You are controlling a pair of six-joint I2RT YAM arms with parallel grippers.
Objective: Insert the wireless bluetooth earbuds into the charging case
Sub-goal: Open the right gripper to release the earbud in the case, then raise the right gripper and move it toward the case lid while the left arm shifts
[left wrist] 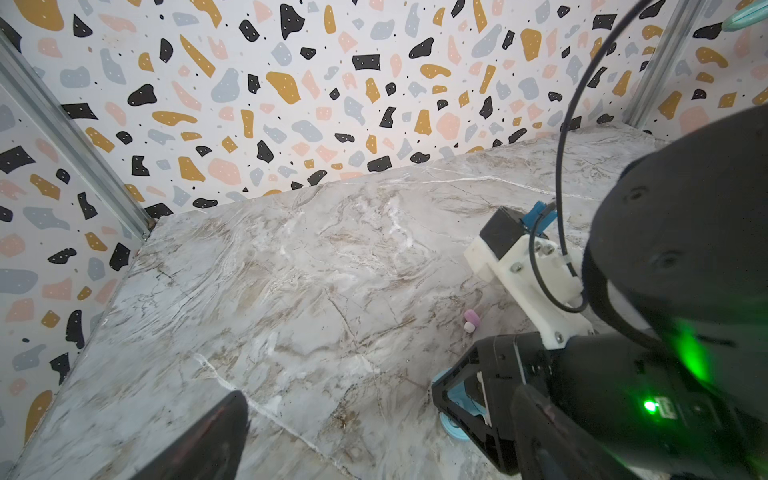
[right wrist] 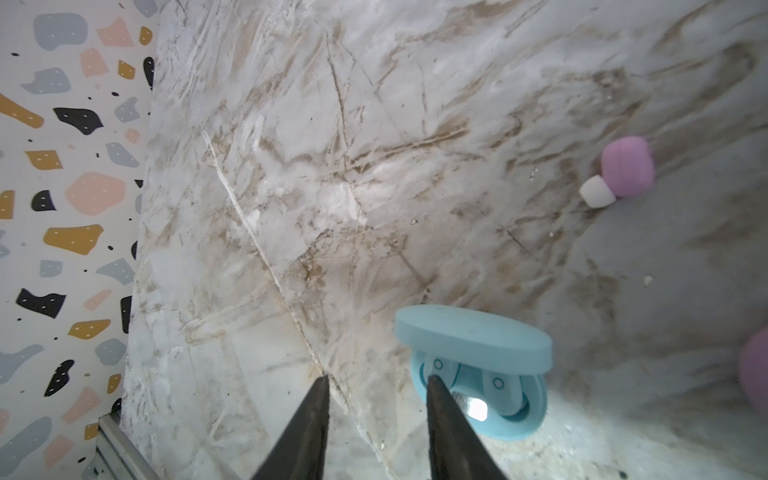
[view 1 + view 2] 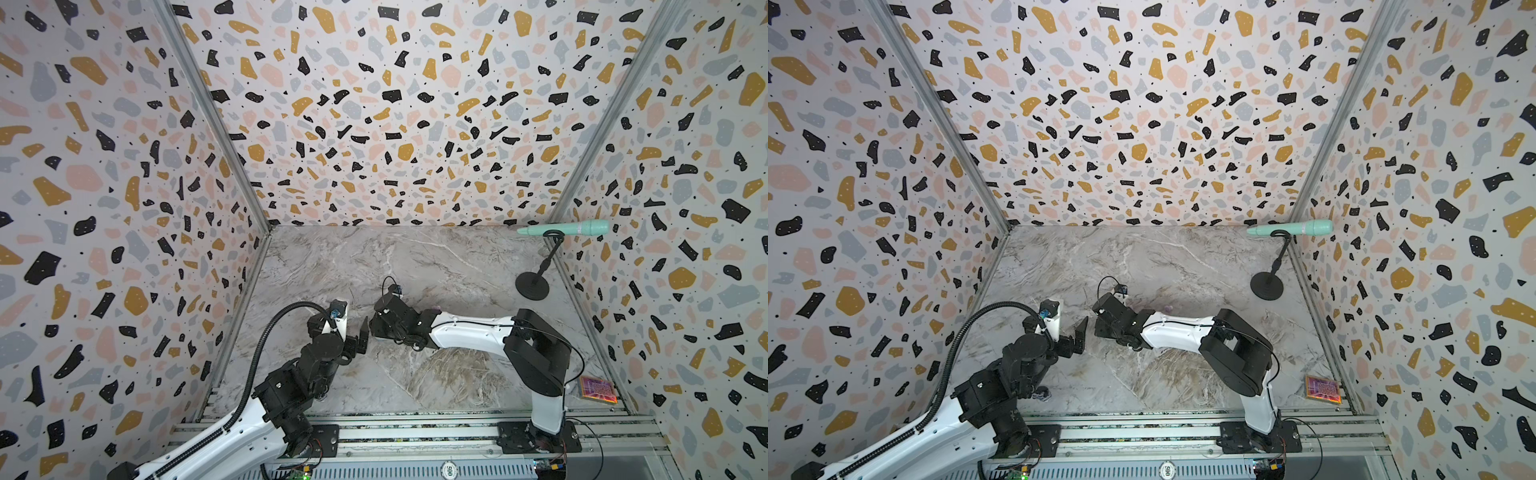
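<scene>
A grey marble table point(image 3: 415, 257) boxed in by terrazzo-print walls point(image 3: 374, 104). Near the middle, the right gripper point(image 2: 378, 382) points down beside the open blue case point(image 2: 511, 424). Its fingers are moderately apart with only bare marble between them, and one tip overlaps the case's rim. The lid point(image 2: 473, 336) is tipped up, and two blue earbuds point(image 2: 494, 382) sit side by side in the wells beneath it.

A pink earbud point(image 2: 625, 168) with a white tip lies loose on the marble, well apart from the case. A pink rounded shape point(image 2: 756, 374) is cut off by the edge of the right wrist view and cannot be identified.

The left gripper point(image 3: 362, 334) hovers just beside the right one, fingers spread wide and holding nothing.

In both top views the right arm point(image 3: 469, 328) covers the case completely. In the left wrist view the right gripper's body hides most of it.

A teal mic point(image 3: 569, 228) on a black stand point(image 3: 534, 284) occupies the back right corner, and a small colourful card point(image 3: 598, 388) lies at front right, both clear of the arms.
</scene>
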